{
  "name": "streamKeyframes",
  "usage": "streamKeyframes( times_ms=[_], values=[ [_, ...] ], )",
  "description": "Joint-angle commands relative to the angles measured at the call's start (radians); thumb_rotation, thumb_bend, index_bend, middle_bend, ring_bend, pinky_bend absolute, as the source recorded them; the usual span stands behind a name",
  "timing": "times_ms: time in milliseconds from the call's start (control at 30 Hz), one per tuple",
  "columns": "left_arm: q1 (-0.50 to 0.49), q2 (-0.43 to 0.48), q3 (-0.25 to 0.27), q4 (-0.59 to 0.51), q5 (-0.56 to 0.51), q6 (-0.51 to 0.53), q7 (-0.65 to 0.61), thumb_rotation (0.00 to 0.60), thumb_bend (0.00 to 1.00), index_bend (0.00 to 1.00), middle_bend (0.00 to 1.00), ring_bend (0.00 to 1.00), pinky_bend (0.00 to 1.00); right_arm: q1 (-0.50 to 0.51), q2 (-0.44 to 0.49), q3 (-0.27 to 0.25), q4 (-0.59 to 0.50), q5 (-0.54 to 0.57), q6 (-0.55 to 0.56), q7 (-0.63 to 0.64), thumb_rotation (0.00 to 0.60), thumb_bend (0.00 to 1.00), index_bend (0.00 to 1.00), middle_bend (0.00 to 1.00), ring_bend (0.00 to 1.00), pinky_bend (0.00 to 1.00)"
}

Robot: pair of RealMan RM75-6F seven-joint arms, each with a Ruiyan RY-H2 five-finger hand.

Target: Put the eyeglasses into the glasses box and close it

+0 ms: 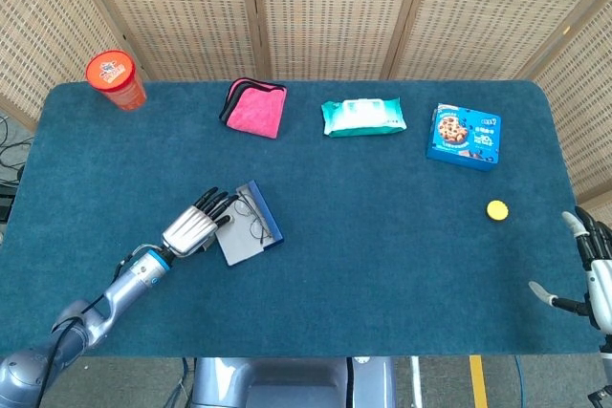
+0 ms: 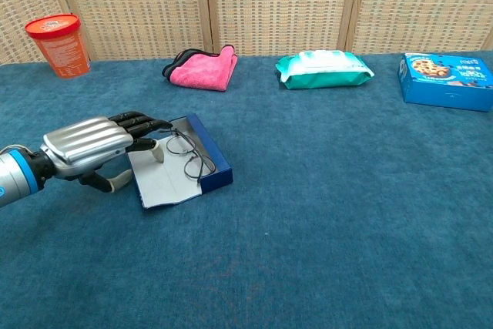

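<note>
The table (image 1: 382, 236) is covered in dark blue-green carpet-like cloth, with woven cane screens (image 1: 325, 7) standing behind it. The left arm (image 1: 105, 298) reaches in from the near left corner. Along the far edge lie a teal pack of wipes (image 1: 362, 116), its print too small to read, a folded pink cloth (image 1: 254, 107) with a dark border, and a blue cookie box (image 1: 464, 136) picturing a chocolate-chip cookie; its white lettering cannot be made out. An orange cup (image 1: 116, 79) with a printed lid stands at the far left corner, its logo unreadable.

The glasses box (image 2: 179, 166) lies open near the left front, blue-walled with a pale grey flap spread flat toward the left. The left hand (image 2: 86, 146) sits just beside it, silver back up, its dark fingers (image 2: 139, 122) stretched out flat over the box's left edge and the thumb touching the flap; it grips nothing that can be seen. The right hand (image 1: 591, 269) shows only at the right edge of the head view, fingers apart and empty.

The eyeglasses (image 2: 190, 156), thin wire frames, lie in the box against its blue wall. A small yellow disc (image 1: 496, 209) rests near the right edge.
</note>
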Motion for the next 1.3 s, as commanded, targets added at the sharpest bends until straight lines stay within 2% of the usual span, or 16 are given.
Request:
streamKeyframes(
  times_ms=[33, 267, 533, 700, 1033, 1200, 1300],
  values=[
    [-0.001, -0.004, -0.003, 0.004, -0.002, 0.005, 0.001, 0.600, 0.58, 0.27, 0.00, 0.00, 0.00, 0.000, -0.001, 0.000, 0.000, 0.000, 0.000, 0.000, 0.600, 0.00, 0.00, 0.00, 0.00, 0.00],
    [-0.009, -0.019, -0.014, 0.018, -0.008, 0.013, -0.004, 0.600, 0.58, 0.36, 0.00, 0.00, 0.00, 0.001, -0.001, -0.001, -0.001, -0.001, -0.001, -0.003, 0.600, 0.00, 0.00, 0.00, 0.00, 0.00],
    [-0.013, -0.020, -0.028, 0.014, -0.015, 0.038, -0.017, 0.600, 0.59, 0.57, 0.00, 0.00, 0.00, 0.001, -0.001, -0.002, 0.000, 0.000, -0.002, -0.001, 0.600, 0.00, 0.00, 0.00, 0.00, 0.00],
    [-0.007, -0.005, -0.030, 0.001, -0.020, 0.051, -0.030, 0.600, 0.59, 0.64, 0.00, 0.00, 0.00, 0.001, -0.001, -0.003, 0.004, -0.002, -0.002, 0.005, 0.600, 0.00, 0.00, 0.00, 0.00, 0.00],
    [0.025, 0.088, -0.006, -0.071, -0.001, 0.111, -0.046, 0.600, 0.60, 0.68, 0.00, 0.00, 0.00, 0.001, 0.000, -0.004, 0.002, -0.005, -0.001, 0.009, 0.600, 0.00, 0.00, 0.00, 0.00, 0.00],
    [0.035, 0.164, 0.006, -0.153, 0.008, 0.121, -0.017, 0.600, 0.60, 0.68, 0.00, 0.00, 0.00, 0.002, 0.001, -0.005, -0.003, -0.005, -0.003, 0.006, 0.600, 0.00, 0.00, 0.00, 0.00, 0.00],
    [0.033, 0.223, 0.008, -0.239, 0.008, 0.111, 0.011, 0.600, 0.60, 0.68, 0.00, 0.00, 0.00, 0.002, 0.001, -0.005, -0.004, -0.005, -0.003, 0.004, 0.600, 0.00, 0.00, 0.00, 0.00, 0.00]
  ],
)
